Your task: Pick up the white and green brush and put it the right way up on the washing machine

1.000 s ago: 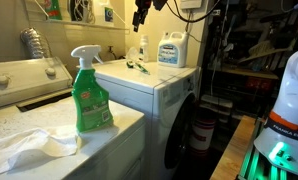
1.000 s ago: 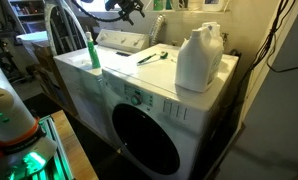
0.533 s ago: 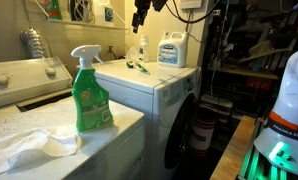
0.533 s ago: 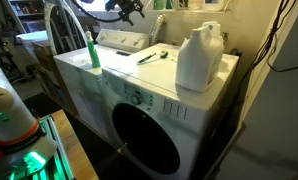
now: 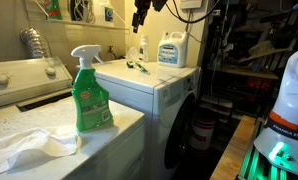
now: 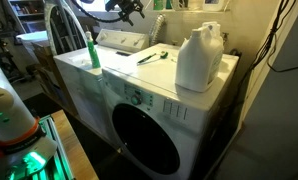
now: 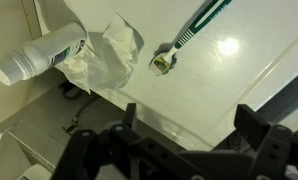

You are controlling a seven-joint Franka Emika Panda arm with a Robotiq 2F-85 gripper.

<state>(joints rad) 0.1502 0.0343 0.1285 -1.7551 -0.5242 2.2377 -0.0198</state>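
Note:
The white and green brush (image 7: 194, 35) lies flat on its side on the white top of the washing machine (image 7: 229, 80). It also shows in both exterior views (image 5: 139, 67) (image 6: 149, 56). The washing machine (image 6: 139, 100) has a dark round front door. My gripper (image 7: 189, 132) is open and empty. It hangs well above the machine's top and the brush in both exterior views (image 5: 140, 18) (image 6: 127, 9), touching nothing.
A white detergent jug (image 6: 199, 58) (image 5: 171, 48) stands on the machine top. A white bottle (image 7: 34, 62) and a crumpled cloth (image 7: 109, 50) are near the brush. A green spray bottle (image 5: 89, 92) and a cloth (image 5: 29, 145) are on the neighbouring appliance.

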